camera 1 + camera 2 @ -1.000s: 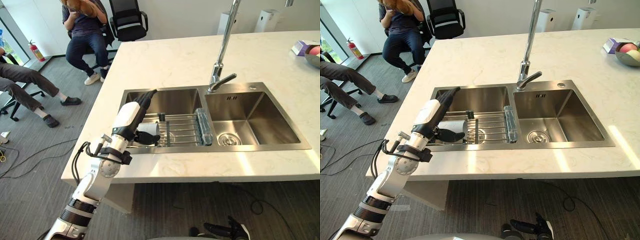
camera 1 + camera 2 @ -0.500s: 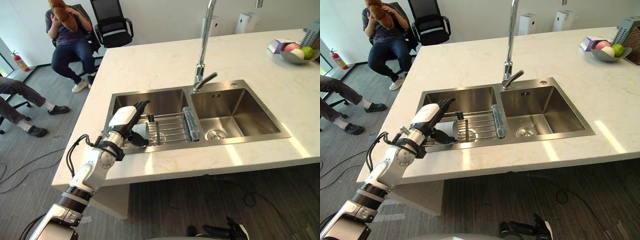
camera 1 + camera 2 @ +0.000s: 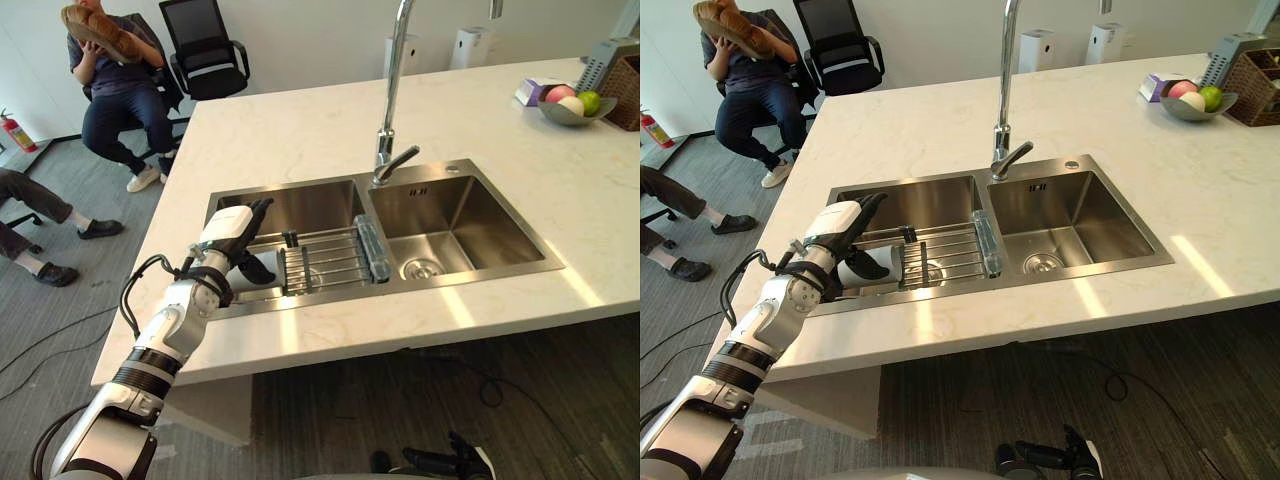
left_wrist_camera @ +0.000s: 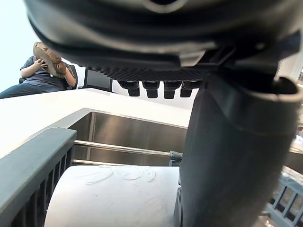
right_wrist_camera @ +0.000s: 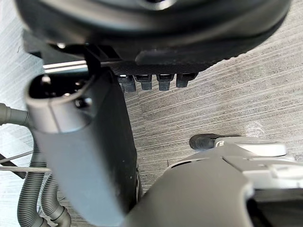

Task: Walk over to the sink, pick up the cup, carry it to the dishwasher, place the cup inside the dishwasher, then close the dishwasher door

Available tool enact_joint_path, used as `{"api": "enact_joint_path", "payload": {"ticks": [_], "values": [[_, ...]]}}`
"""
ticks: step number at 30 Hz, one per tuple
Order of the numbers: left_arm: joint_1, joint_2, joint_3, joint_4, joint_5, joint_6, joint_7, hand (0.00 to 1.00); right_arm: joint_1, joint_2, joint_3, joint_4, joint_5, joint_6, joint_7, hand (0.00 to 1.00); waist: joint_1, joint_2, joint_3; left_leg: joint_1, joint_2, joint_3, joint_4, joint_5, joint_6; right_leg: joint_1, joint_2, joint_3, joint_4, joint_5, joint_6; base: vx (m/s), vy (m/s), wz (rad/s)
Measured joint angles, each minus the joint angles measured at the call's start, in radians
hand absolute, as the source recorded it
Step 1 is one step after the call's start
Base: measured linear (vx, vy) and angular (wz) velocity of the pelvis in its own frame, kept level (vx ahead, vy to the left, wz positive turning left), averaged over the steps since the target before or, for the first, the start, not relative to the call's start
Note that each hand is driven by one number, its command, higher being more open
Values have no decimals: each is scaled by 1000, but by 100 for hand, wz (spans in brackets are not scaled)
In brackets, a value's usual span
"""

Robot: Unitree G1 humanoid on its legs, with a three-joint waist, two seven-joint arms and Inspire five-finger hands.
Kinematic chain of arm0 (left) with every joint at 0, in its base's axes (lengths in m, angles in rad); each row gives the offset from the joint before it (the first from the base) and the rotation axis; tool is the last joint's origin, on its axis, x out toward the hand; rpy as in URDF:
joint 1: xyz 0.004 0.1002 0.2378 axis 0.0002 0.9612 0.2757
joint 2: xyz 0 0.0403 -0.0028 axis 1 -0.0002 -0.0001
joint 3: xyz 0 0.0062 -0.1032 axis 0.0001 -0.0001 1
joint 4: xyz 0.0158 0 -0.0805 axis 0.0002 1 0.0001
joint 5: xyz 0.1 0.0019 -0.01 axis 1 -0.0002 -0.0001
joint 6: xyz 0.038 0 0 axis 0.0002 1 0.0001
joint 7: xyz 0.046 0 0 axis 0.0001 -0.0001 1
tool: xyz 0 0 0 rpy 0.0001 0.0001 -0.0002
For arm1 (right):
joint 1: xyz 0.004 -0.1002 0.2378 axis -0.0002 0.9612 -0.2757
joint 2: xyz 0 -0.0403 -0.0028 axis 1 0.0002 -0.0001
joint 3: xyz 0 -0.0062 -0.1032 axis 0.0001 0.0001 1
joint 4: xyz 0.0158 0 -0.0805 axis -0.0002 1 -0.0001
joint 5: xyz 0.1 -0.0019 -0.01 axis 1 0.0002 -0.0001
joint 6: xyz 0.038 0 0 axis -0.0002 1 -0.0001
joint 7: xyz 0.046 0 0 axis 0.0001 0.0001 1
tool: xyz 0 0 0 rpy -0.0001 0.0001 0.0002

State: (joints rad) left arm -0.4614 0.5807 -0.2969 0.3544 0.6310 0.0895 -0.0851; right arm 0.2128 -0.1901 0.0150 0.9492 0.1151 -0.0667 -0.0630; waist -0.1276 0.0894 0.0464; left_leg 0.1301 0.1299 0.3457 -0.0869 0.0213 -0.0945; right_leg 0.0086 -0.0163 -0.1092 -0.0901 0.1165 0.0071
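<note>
While two people (image 3: pixel 108 85) sit on chairs past the table's (image 3: pixel 300 130) far left corner, the left hand (image 3: pixel 228 222) is just above the left bowl of the steel sink (image 3: pixel 470 225), which is set into the table by its front edge. Its fingers (image 4: pixel 156 88) stick out straight above the cup (image 4: pixel 109 198), so the hand is wide, not closed. The thumb (image 4: pixel 227 156) hangs down right beside the cup, but I cannot tell if it touches. The white cup lies on its side in the left bowl, under the hand. Under and around it is a wire dish rack (image 3: pixel 330 262), which also sits in that bowl and reaches to the wall between the two bowls. A tall silver tap (image 3: pixel 388 110) stands at the back of the sink, near that wall. Far off, by the table's far right corner, a bowl of fruit (image 3: pixel 565 108) sits next to a woven basket (image 3: pixel 627 92). The right hand (image 5: pixel 151 33) hangs over the grey floor (image 5: pixel 213 104) with its fingers straight and nothing in it.
</note>
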Motion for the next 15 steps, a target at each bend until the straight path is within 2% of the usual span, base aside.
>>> {"api": "enact_joint_path", "payload": {"ticks": [6,15], "values": [[-36,42,0,97,-1,21,-125,100,18,2,0,-28,0,-5,0,100,-13,1,0,-8,-1,8,-1,1,1,-14,0,9,2,3,1,-20,5,-4],[-111,103,0,161,-20,10,-283,100,18,3,-1,-30,0,-7,0,100,-17,3,0,-10,-6,10,1,0,2,-17,0,12,5,6,-3,12,4,0]]}}
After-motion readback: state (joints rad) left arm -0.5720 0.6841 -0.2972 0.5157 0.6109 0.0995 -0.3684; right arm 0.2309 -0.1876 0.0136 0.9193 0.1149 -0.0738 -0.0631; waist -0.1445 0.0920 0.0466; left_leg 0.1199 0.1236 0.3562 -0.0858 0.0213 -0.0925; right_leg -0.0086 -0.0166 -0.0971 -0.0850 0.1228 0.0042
